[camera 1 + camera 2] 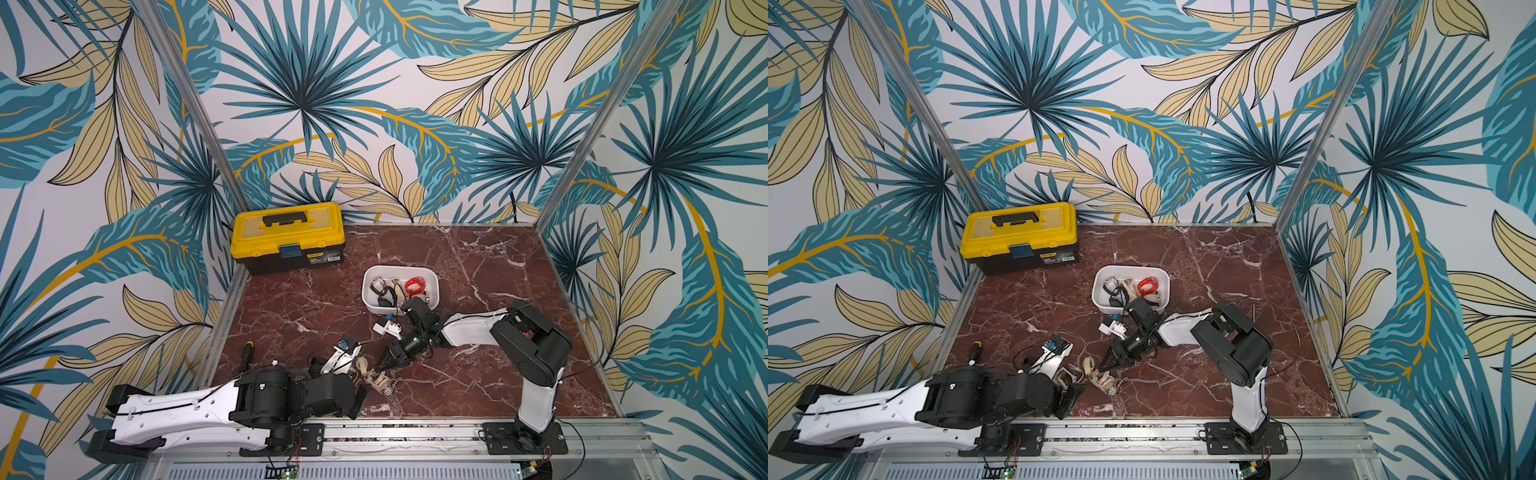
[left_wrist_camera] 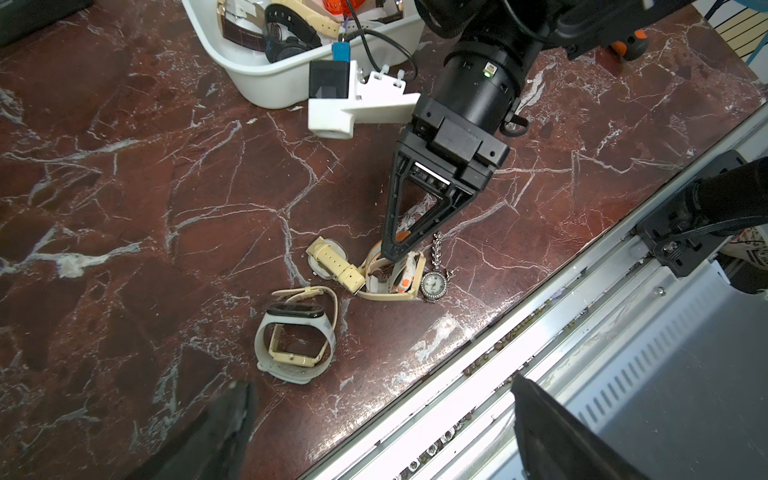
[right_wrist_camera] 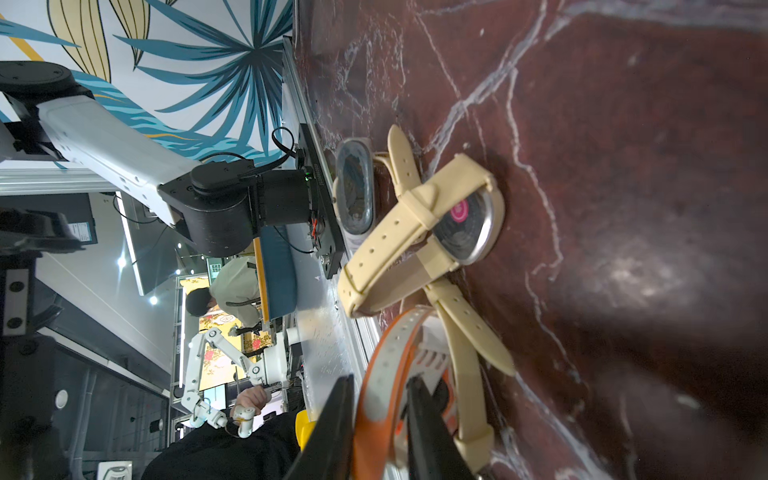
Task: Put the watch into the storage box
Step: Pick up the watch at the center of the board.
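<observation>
An orange-and-white watch (image 2: 405, 278) lies in a small heap of watches near the table's front edge. My right gripper (image 2: 392, 251) points down into this heap. In the right wrist view its two fingers press on either side of the watch's orange strap (image 3: 382, 365), so the right gripper (image 3: 382, 377) is shut on it, low over the table. The storage box (image 1: 434, 286), a shallow white tub that holds several watches, stands behind the right arm. My left gripper (image 2: 380, 382) hangs wide open and holds nothing, just left of the heap over the table's front edge.
Beside the gripped watch lie a cream-strapped watch (image 2: 332, 259), a white band with a cream square watch (image 2: 297, 336) and a small silver watch (image 2: 433, 283). A yellow-lidded black toolbox (image 1: 289, 237) stands at the back left. A screwdriver (image 1: 248, 353) lies front left. A metal rail (image 1: 415, 428) borders the front.
</observation>
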